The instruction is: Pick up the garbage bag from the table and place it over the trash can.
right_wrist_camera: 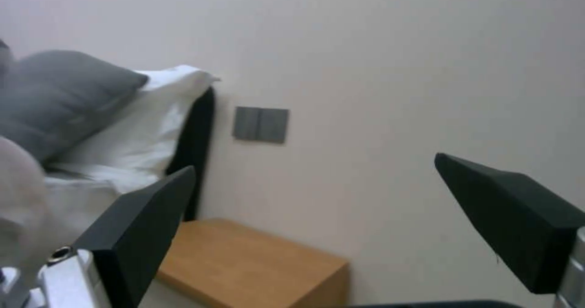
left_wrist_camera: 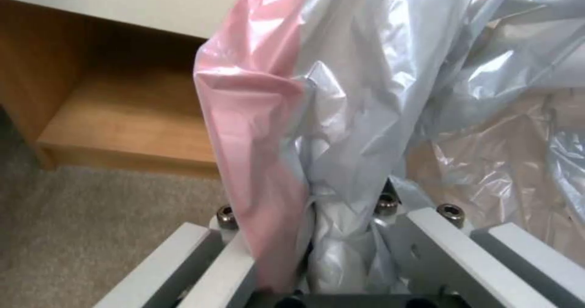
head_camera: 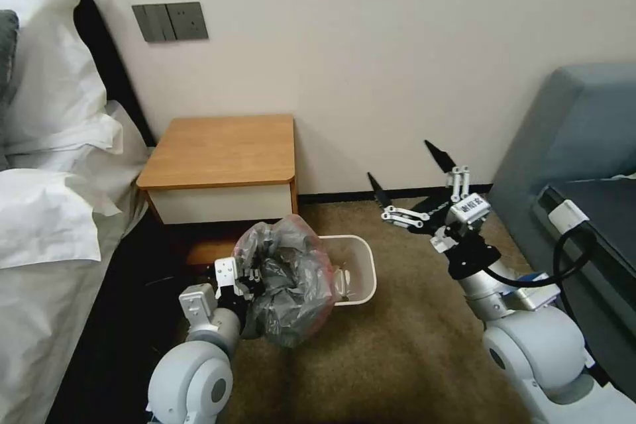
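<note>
The garbage bag [head_camera: 286, 281] is already off the worktop [head_camera: 222, 149], bunched in the left hand [head_camera: 246, 281] beside the trash can [head_camera: 354, 271], not yet spread over its rim; the right hand [head_camera: 414, 182] hangs wide open, well apart.

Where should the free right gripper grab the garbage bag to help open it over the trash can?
Probably the loose pink-tinted edge of the garbage bag, approached from the robot's right. The left gripper pinches the bunched film on the other side, and that edge hangs over the trash can, facing the open right gripper.
</note>
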`<state>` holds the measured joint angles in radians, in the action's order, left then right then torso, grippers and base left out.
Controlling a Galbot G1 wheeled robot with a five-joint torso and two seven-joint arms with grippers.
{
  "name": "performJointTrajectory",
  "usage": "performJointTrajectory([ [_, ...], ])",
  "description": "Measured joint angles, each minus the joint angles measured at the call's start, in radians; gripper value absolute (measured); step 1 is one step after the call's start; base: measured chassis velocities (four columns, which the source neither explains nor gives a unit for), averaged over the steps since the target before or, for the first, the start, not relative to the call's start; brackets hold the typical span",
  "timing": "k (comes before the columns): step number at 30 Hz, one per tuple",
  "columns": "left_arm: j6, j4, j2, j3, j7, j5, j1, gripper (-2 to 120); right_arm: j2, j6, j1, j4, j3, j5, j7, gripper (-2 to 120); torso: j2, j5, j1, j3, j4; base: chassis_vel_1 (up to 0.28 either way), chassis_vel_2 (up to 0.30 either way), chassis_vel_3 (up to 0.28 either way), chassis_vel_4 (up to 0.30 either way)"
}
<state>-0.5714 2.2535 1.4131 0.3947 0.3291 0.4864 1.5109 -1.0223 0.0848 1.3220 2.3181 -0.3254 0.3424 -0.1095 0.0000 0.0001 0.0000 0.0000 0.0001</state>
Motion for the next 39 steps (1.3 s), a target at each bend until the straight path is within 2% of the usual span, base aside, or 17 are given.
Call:
performJointTrajectory([
  [2, 0.001, -0.002, 0.0, 0.0, 0.0, -0.001, 0.0, 5, 0.015, -0.02, 0.001, 0.015, 0.02, 0.032, 0.002, 100, 0.0, -0.0001, 0.0, 0.0, 0.0, 0.0, 0.0, 0.0, 0.0],
  [6, 0.008, -0.005, 0.003, 0.0, -0.001, -0.006, -0.006, 5, 0.108, -0.119, 0.006, 0.05, 0.09, 0.156, -0.009, 100, 0.0, -0.0001, 0.0, 0.0, -0.0001, 0.0, 0.0, 0.0, 0.0],
  [7, 0.008, -0.005, 0.003, 0.0, -0.001, -0.006, -0.006, 5, 0.108, -0.119, 0.006, 0.05, 0.09, 0.156, -0.009, 100, 0.0, -0.0001, 0.0, 0.0, -0.0001, 0.0, 0.0, 0.0, 0.0],
  [10, 0.018, -0.005, 0.005, 0.0, -0.004, -0.015, -0.008, 5, 0.195, -0.194, 0.001, 0.034, 0.122, 0.229, -0.04, 100, 0.0, -0.0001, 0.0, 0.0, -0.0001, 0.0, 0.0, 0.0, 0.0],
  [15, 0.022, -0.004, 0.005, 0.0, -0.005, -0.017, -0.008, 5, 0.223, -0.213, -0.007, 0.024, 0.138, 0.261, -0.04, 100, 0.0, 0.0, 0.0, 0.0, 0.0, 0.0, 0.0, 0.0, 0.0],
  [18, 0.034, 0.003, 0.001, 0.001, -0.011, -0.031, -0.007, 5, 0.265, -0.304, -0.055, 0.027, 0.189, 0.406, 0.012, 100, 0.0, -0.0001, 0.0, 0.0, 0.0, 0.0, 0.0, 0.0, 0.0],
  [24, 0.046, 0.017, -0.003, -0.003, -0.018, -0.05, -0.002, 5, 0.27, -0.442, -0.133, 0.03, 0.226, 0.586, 0.117, 100, 0.0, -0.0001, 0.0, 0.0, -0.0002, 0.0, 0.0, 0.0, 0.0],
  [27, 0.063, 0.019, -0.004, -0.008, -0.027, -0.073, 0.001, 5, 0.262, -0.522, -0.196, 0.029, 0.266, 0.675, 0.214, 100, 0.0, -0.0002, 0.0, 0.0, -0.0001, 0.0, 0.0, 0.0, 0.0],
  [28, 0.063, 0.019, -0.004, -0.008, -0.027, -0.073, 0.001, 5, 0.262, -0.522, -0.196, 0.029, 0.266, 0.675, 0.214, 100, 0.0, -0.0002, 0.0, 0.0, -0.0001, 0.0, 0.0, 0.0, 0.0],
  [35, 0.096, 0.024, -0.001, -0.015, -0.046, -0.106, 0.012, 5, 0.231, -0.601, -0.3, -0.022, 0.364, 0.755, 0.396, 100, 0.0, -0.0001, 0.0, 0.0, 0.0, 0.0, 0.0, 0.0, 0.0],
  [39, 0.1, 0.025, -0.001, -0.014, -0.046, -0.109, 0.013, 5, 0.219, -0.611, -0.328, -0.035, 0.394, 0.764, 0.439, 100, 0.0, -0.0001, 0.0, 0.0, 0.0, 0.0, 0.0, 0.0, 0.0],
])
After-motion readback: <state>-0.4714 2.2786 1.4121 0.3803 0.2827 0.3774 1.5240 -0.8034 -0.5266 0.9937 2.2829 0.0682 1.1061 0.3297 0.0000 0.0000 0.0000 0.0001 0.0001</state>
